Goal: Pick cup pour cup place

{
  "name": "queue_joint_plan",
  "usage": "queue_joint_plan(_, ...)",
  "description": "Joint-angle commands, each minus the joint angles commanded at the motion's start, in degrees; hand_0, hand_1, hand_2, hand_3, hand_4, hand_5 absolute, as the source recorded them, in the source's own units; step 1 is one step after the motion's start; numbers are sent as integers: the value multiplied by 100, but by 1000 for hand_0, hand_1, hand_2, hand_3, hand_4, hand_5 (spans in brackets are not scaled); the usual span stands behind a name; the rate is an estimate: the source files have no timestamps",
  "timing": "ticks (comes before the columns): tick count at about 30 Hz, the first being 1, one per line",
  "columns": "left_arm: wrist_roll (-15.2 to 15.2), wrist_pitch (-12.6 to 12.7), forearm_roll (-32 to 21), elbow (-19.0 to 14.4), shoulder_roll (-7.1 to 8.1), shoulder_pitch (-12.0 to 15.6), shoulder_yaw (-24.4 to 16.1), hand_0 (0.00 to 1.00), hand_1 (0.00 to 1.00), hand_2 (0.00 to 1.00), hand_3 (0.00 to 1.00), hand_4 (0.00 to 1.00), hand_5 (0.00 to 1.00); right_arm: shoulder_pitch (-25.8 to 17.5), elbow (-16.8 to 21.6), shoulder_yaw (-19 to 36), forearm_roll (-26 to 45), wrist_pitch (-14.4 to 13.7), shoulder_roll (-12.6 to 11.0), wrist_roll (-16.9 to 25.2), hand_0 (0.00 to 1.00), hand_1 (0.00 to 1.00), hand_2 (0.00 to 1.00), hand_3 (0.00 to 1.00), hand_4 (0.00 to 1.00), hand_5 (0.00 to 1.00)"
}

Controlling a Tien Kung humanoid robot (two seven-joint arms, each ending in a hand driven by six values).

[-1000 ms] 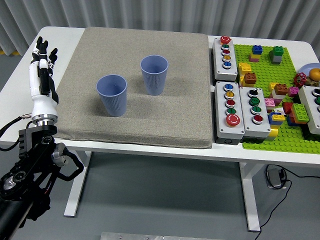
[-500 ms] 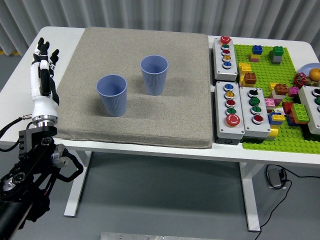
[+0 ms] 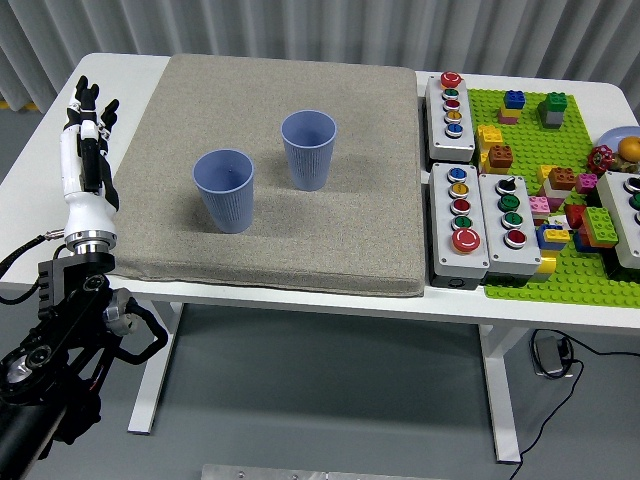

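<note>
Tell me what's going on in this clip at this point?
Nothing is being handled yet. Two blue cups stand upright and apart on the grey mat: the nearer cup to the left, the farther cup to its right. The robot's left hand is raised over the table's left edge beside the mat, fingers extended and holding nothing, well clear of both cups. The right arm is not in view. Button boxes and a green brick baseplate sit untouched on the right.

White tabletop, grey felt mat covering left and centre, three grey button boxes just right of mat, green brick baseplate with loose bricks at far right, two blue cups upright on mat
</note>
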Motion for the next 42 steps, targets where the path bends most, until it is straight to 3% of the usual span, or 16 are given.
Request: queue_joint_plan(42,5,47,27,-39,46,-51,-40,875,849,993,998,735,998,29,71,370,0,-46,82,-47,693,660,603,595,2,232)
